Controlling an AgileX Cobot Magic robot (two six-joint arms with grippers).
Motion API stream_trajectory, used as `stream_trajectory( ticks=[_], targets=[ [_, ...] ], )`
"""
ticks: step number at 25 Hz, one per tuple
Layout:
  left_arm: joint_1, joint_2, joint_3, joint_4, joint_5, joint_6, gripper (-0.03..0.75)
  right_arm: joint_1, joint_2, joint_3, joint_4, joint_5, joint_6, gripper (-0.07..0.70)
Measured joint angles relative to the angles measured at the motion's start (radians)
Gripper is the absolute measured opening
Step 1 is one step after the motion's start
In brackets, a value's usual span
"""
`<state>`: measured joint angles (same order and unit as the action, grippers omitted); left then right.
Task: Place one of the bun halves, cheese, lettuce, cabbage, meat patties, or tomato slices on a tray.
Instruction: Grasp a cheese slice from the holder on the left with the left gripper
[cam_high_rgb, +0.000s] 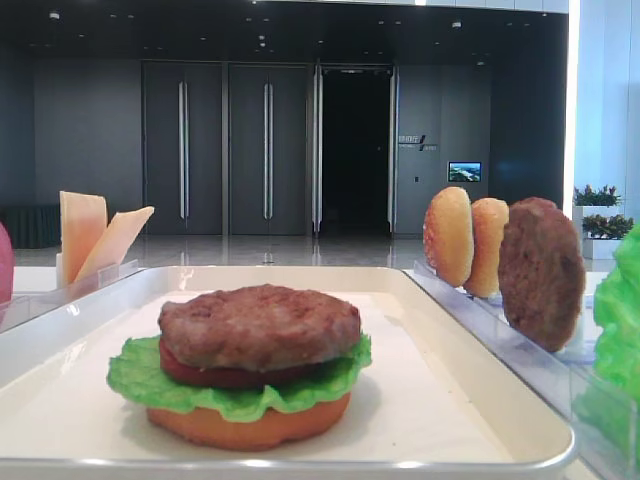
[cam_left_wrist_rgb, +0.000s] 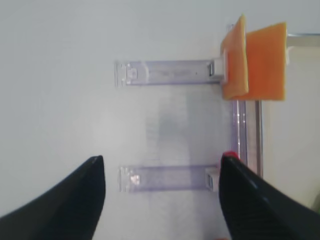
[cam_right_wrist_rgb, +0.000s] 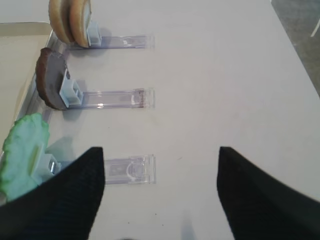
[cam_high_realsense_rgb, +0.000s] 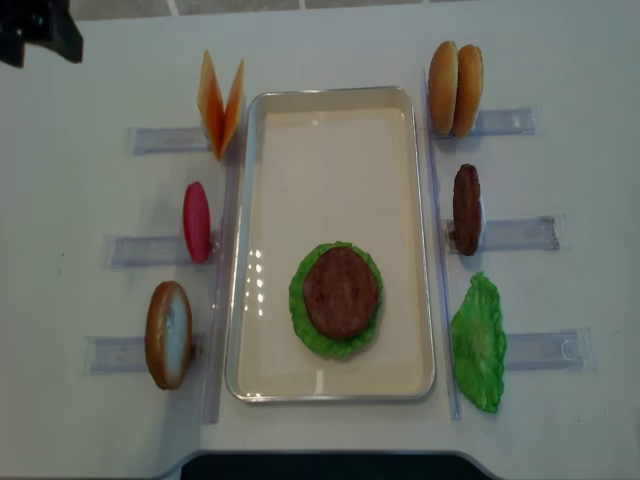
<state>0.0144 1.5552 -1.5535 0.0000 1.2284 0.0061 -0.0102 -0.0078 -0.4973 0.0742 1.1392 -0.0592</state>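
lettuce cut off by the frame's right edge.

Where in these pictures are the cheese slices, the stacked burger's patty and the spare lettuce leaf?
cheese (cam_high_realsense_rgb: 221, 103), overhead view, on the two leaning slices.
meat patty (cam_high_realsense_rgb: 340, 292), overhead view, middle of its top face.
lettuce (cam_high_realsense_rgb: 479, 343), overhead view, centre of the leaf right of the tray.

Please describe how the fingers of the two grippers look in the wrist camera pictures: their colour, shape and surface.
Both grippers look alike. The left gripper has two black fingers that are broad near the camera and taper to blunt, rounded tips. The right gripper has the same black wedge-shaped fingers, and a fine ribbed or woven texture shows on them. No cables, markings or logos are visible on either.
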Motion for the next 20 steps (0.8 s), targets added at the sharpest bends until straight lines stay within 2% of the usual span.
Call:
stream_trajectory(
  ticks=[5, 10, 13, 20],
  targets=[
    [0.000, 0.226, -0.237, 0.020, 0.009, 0.000, 0.537, 0.000, 0.000, 0.000, 0.000, 0.000, 0.000, 0.485],
    [0.000, 0.413, -0.394, 0.024, 0.011, -0.006, 0.537, 0.000, 0.000, 0.000, 0.000, 0.000, 0.000, 0.485],
    [0.000, 0.485, -0.439, 0.016, 0.011, -0.006, 0.537, 0.000, 0.000, 0.000, 0.000, 0.000, 0.000, 0.485],
    [0.000, 0.549, -0.444, 0.008, 0.011, -0.011, 0.537, 0.000, 0.000, 0.000, 0.000, 0.000, 0.000, 0.482]
  ],
)
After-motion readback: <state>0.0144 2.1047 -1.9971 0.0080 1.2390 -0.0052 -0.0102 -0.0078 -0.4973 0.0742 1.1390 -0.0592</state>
